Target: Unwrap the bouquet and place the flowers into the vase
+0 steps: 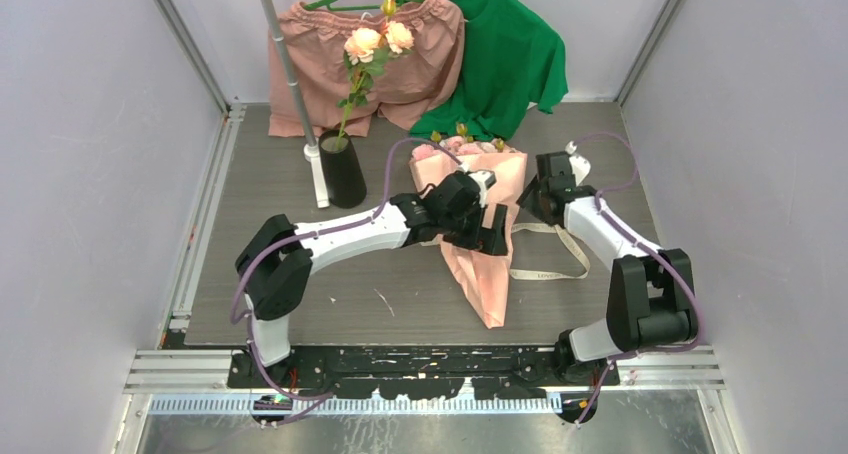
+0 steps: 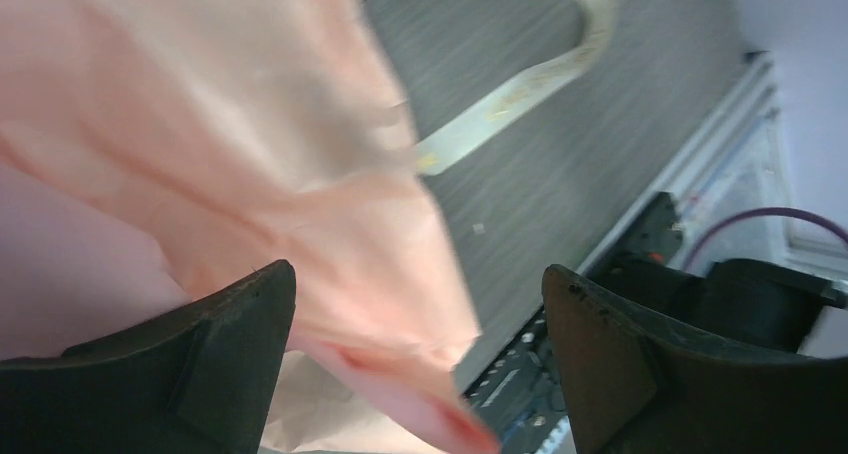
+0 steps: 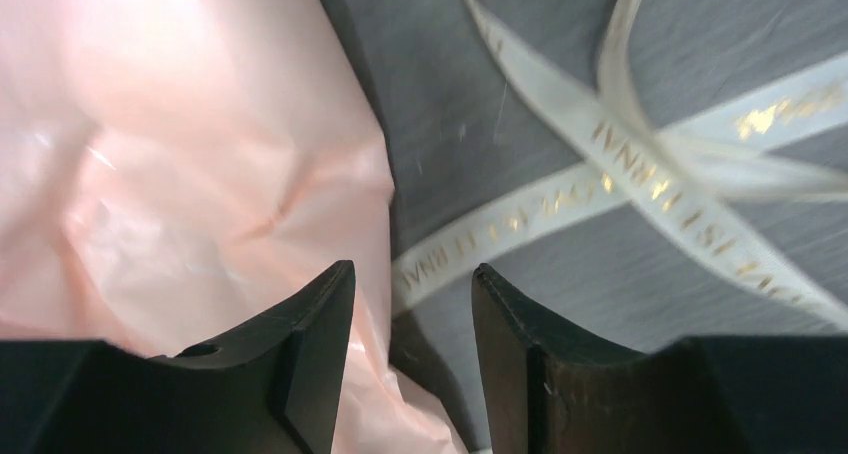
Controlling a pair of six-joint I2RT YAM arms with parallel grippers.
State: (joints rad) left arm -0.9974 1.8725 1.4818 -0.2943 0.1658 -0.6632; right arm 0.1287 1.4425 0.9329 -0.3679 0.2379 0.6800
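The bouquet lies on the table with its point toward the near edge, still inside its salmon-pink paper. Only the tops of the flowers show, at its far end. The cream ribbon lies loose on the table to the bouquet's right. My left gripper hovers wide open over the middle of the wrap. At the wrap's right edge my right gripper is open with nothing pinched. The black vase stands upright at the back left.
Peach-cream roses stand in the vase. A grey pole on a white base rises just left of it. Pink shorts and a green shirt hang on the back wall. Walls enclose the table on both sides.
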